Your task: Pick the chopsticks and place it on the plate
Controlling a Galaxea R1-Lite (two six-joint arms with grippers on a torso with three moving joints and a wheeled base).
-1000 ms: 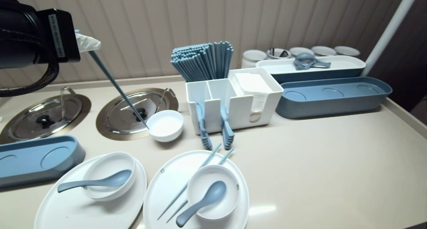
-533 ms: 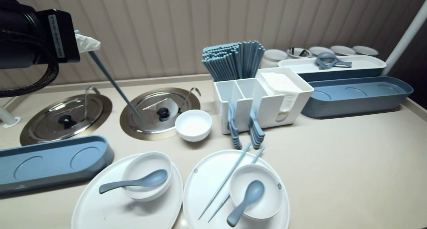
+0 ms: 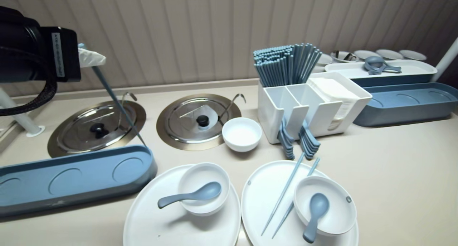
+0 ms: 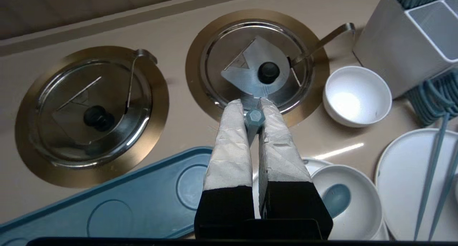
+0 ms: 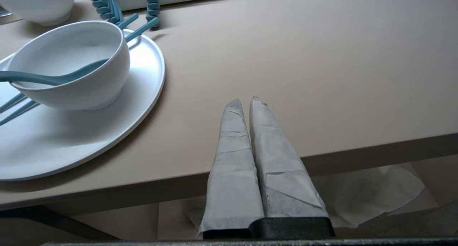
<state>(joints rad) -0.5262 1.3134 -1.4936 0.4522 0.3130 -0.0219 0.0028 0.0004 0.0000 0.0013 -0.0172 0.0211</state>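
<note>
My left gripper (image 3: 91,57) hangs high at the far left, shut on the top end of one blue chopstick (image 3: 118,102). The stick slants down, and its tip stands over the far rim of the blue tray (image 3: 71,174). The left wrist view shows the stick's hexagonal end (image 4: 254,119) pinched between the wrapped fingers of the left gripper (image 4: 254,104). Below it lie the tray and the left plate (image 3: 150,221), whose bowl (image 3: 204,187) holds a spoon. My right gripper (image 5: 245,100) is shut on nothing, low at the counter's front edge beside the right plate (image 5: 136,95).
The right plate (image 3: 264,188) carries a bowl with a spoon (image 3: 315,212) and a pair of chopsticks (image 3: 286,196). Behind stand a small white bowl (image 3: 241,133), two steel lids (image 3: 96,128) (image 3: 198,120), a white caddy (image 3: 311,110) full of chopsticks, and trays at the back right.
The whole head view has shifted right, so the camera has swung left. The left gripper keeps its grip; the chopstick's tip now stands over the blue tray instead of the small white bowl.
</note>
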